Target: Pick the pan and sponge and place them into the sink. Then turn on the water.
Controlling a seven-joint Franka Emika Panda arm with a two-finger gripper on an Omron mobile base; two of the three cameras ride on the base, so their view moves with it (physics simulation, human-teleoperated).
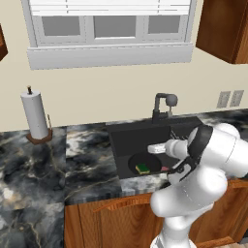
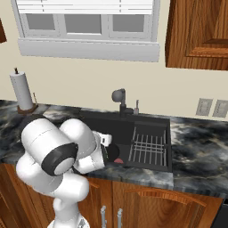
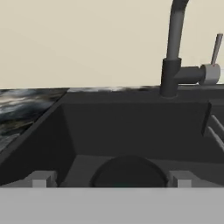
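Right now my gripper point(image 3: 112, 179) hangs with its jaws spread wide and nothing between them, low over the front of the sink point(image 1: 127, 140). Its two finger tips point(image 3: 40, 179) frame the pan point(image 3: 129, 171), which lies flat on the basin floor just beyond them. From the left base view I see the pan point(image 1: 145, 163) at the near end of the basin with the sponge point(image 1: 142, 168) resting inside it, yellow with a green layer. Behind the basin the faucet point(image 3: 175, 52) rises from the back rim, its lever sticking out to the side. A ribbed drying rack point(image 2: 149, 148) fills the right part of the basin, just beside the pan's side. My own arm hides much of the front rim in both base views. Left of the sink the marble counter point(image 1: 34, 174) lies wide, with a paper towel roll point(image 1: 35, 116) standing well apart against the wall.
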